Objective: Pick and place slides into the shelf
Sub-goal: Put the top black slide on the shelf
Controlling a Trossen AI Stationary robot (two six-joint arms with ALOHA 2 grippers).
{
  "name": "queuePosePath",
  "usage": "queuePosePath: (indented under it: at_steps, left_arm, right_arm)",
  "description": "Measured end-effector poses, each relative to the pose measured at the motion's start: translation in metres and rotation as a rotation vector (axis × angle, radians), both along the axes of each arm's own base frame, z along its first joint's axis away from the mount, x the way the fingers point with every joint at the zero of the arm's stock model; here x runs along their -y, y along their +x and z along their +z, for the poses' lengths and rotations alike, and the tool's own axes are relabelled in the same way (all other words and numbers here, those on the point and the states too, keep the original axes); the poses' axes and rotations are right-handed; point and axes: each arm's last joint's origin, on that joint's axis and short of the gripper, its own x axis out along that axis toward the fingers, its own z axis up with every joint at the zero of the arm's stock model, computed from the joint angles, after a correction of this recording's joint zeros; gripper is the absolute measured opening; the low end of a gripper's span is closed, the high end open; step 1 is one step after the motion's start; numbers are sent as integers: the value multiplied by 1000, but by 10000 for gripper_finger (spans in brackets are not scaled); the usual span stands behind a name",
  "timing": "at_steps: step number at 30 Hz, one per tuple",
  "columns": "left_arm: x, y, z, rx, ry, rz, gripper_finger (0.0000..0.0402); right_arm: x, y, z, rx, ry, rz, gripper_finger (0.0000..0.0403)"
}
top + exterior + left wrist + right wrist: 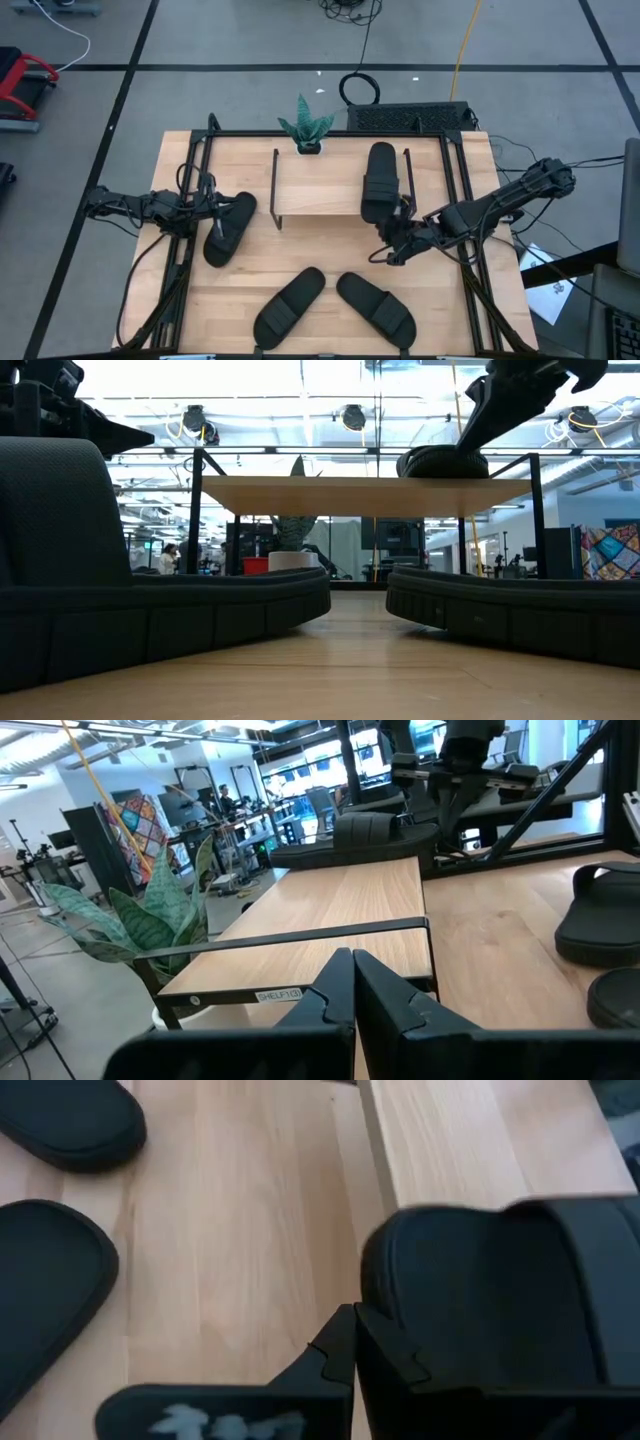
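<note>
1 slide on the shelf — 3 o'clock end.
Right gripper pinched shut beside it; left gripper shut too — 9 o'clock.

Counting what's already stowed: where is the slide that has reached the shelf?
In the high view, one slide lies on the right end of the shelf top board, just right of the plant, with the right pincer at its near end.

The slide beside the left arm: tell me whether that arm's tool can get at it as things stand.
Probably yes. The left tool hangs right beside that slide, with nothing between them. Its fingers look shut, so they would have to open first.
</note>
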Motion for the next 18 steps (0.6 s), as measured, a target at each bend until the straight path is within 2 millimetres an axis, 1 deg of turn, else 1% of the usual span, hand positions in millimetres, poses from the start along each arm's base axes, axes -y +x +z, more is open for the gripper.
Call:
queuePosePath:
  at_steps: [5, 8, 12, 18]
  left_arm:
    - [0, 0, 0, 0, -4, 0, 1]
    - [0, 0, 0, 0, -5, -1, 1]
    - [0, 0, 0, 0, -5, 0, 1]
    - [0, 0, 0, 0, -6, -1, 1]
  right_arm:
    - [0, -3, -1, -23, -4, -14, 0]
    - [-4, -4, 0, -20, -15, 28, 0]
    - [-11, -6, 5, 13, -24, 99, 0]
    - [-9, -11, 13, 54, -65, 88, 0]
